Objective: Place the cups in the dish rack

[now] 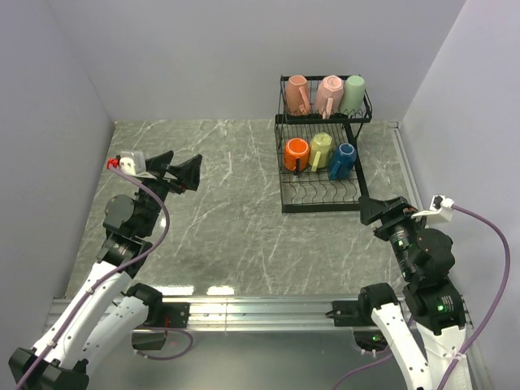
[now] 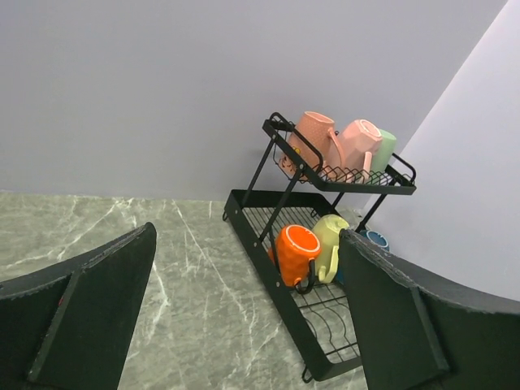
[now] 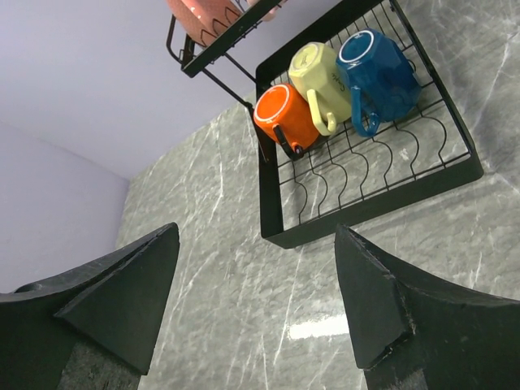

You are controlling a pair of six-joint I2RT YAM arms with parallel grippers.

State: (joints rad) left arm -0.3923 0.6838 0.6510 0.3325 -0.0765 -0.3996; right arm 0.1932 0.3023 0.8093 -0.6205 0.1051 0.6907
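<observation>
The black dish rack (image 1: 321, 208) stands at the back right. Its upper basket holds two pink mugs (image 1: 297, 92) (image 1: 329, 92) and a pale green mug (image 1: 354, 91). Its lower shelf holds an orange mug (image 1: 296, 153), a pale yellow mug (image 1: 320, 148) and a blue mug (image 1: 344, 159), all standing upside down. My left gripper (image 1: 183, 169) is open and empty, raised over the left of the table, far from the rack. My right gripper (image 1: 382, 207) is open and empty, just in front of the rack's right corner. The rack's front bar shows in the right wrist view (image 3: 270, 195).
Grey walls close in the marble table (image 1: 236, 219) on the left, back and right. A metal rail (image 1: 260, 307) runs along the near edge between the arm bases. The front rows of the rack's lower shelf (image 3: 382, 162) hold nothing.
</observation>
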